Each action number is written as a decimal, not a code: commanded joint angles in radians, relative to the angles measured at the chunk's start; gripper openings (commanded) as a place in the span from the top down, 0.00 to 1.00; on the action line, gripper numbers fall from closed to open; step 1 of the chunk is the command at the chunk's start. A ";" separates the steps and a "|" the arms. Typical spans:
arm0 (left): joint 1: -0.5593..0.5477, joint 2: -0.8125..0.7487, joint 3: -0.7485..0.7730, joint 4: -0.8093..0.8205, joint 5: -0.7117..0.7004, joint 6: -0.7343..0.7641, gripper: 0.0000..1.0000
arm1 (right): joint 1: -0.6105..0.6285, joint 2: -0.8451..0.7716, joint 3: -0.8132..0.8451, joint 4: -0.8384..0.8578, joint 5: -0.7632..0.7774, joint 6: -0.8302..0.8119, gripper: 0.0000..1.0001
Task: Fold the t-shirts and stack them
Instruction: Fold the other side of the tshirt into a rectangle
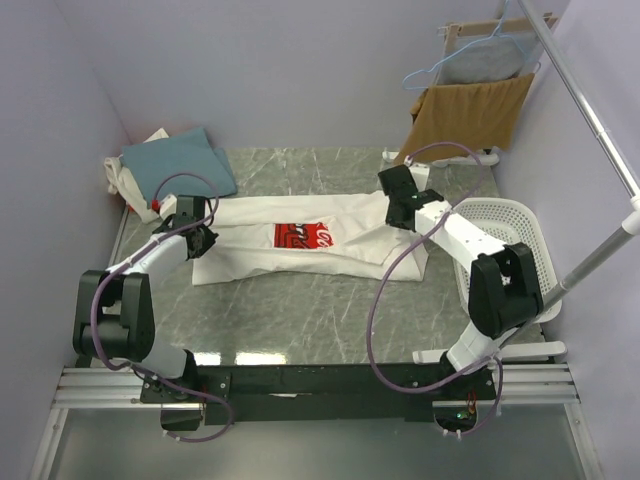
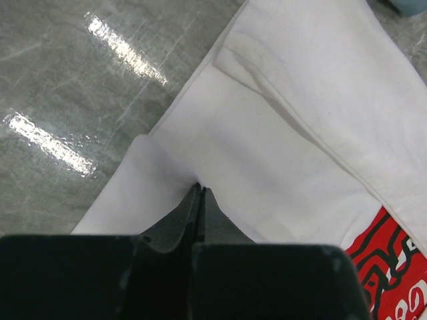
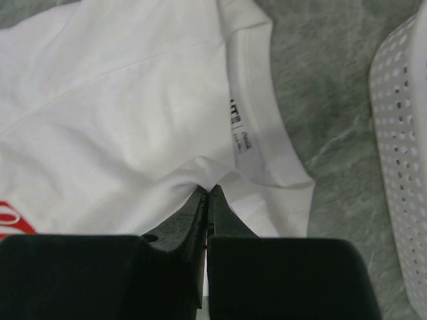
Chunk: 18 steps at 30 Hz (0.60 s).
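The white t-shirt (image 1: 350, 240), laid left-right with collar toward the laundry basket (image 1: 490, 204), is pinched by left gripper (image 2: 200, 191) and right gripper (image 3: 208, 191).

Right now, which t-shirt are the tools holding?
The white t-shirt with the red print, spread out in the middle; the teal t-shirt sits folded at the far left, untouched.

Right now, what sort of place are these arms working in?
Probably a staged laundry corner in a lab: a drying rack with a brown cloth, a white basket, and a white shirt spread on the table.
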 commanded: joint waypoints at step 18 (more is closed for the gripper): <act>-0.015 -0.025 0.002 0.103 -0.034 0.088 0.00 | -0.032 0.090 0.104 0.058 -0.082 -0.046 0.33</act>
